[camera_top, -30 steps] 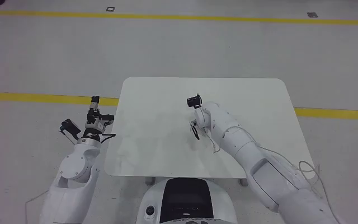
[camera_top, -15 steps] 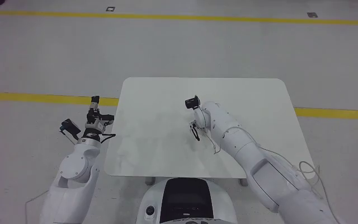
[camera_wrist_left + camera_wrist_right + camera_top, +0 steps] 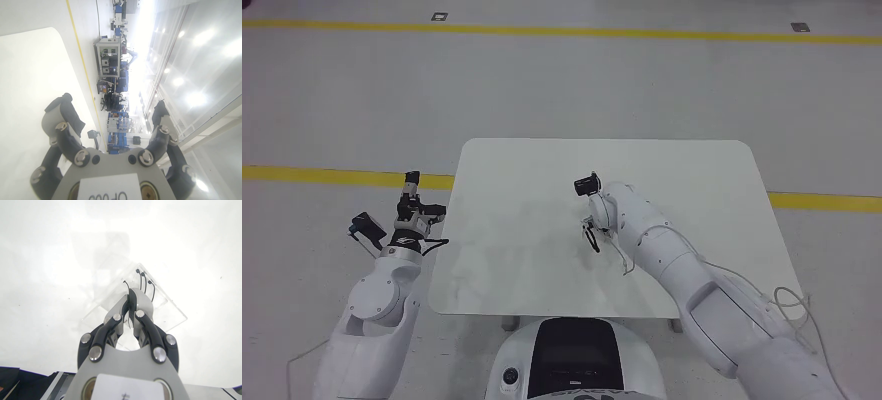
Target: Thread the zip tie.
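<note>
White tabletop (image 3: 692,180) sits mid-frame in the top view, on a pale floor crossed by yellow lines (image 3: 542,31). Over the middle of the tabletop, a little left of centre, hangs the right gripper (image 3: 589,236). Its wrist view shows it pinched tight on a thin black zip tie (image 3: 126,285), which runs between the fingers and pokes out past the tips. A clear tray (image 3: 170,311) lies beneath and beyond the tips, holding three more ties (image 3: 145,285). At the left of the frame, off the tabletop's left edge, the left gripper (image 3: 412,186) has its fingers (image 3: 62,111) spread wide.
</note>
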### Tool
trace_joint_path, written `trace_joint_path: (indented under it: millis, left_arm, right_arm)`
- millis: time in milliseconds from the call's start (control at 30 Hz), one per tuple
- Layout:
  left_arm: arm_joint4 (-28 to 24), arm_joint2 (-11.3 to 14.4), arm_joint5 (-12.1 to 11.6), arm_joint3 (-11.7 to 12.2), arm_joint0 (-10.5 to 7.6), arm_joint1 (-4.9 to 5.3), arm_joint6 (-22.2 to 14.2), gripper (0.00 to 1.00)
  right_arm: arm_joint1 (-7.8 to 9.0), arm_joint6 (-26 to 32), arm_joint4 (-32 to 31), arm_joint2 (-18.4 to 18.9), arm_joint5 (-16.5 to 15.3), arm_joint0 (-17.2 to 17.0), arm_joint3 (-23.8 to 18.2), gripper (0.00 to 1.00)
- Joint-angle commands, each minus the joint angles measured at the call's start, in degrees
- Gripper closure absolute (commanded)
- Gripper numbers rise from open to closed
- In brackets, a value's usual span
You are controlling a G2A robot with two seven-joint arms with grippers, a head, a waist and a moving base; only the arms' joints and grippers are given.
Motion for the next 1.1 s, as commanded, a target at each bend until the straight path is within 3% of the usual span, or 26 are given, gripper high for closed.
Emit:
trace_joint_path:
  millis: [0, 267, 533, 733, 900, 1067]
  left_arm:
    - [0.00, 0.00, 0.00, 0.00, 0.00, 0.00, 0.00, 0.00]
    - [0.00, 0.00, 0.00, 0.00, 0.00, 0.00, 0.00, 0.00]
    - [0.00, 0.00, 0.00, 0.00, 0.00, 0.00, 0.00, 0.00]
    - [0.00, 0.00, 0.00, 0.00, 0.00, 0.00, 0.00, 0.00]
    - [0.00, 0.00, 0.00, 0.00, 0.00, 0.00, 0.00, 0.00]
    - [0.00, 0.00, 0.00, 0.00, 0.00, 0.00, 0.00, 0.00]
  right_arm:
    - [-0.12, -0.07, 0.03, 0.07, -0.05, 0.14, 0.34, 1.00]
    - [0.12, -0.55, 0.71, 1.70, -0.21, 0.44, -1.02, 1.00]
    - [2.20, 0.44, -0.50, 5.19, 0.13, -1.46, -7.87, 1.00]
    - [5.20, 3.11, -2.78, 10.53, 1.27, -5.92, -18.48, 1.00]
    - [7.87, 6.37, -4.40, 16.45, 1.08, -11.87, -30.41, 1.00]
    - [9.23, 8.31, -1.68, 21.43, 1.33, -16.80, -37.79, 1.00]
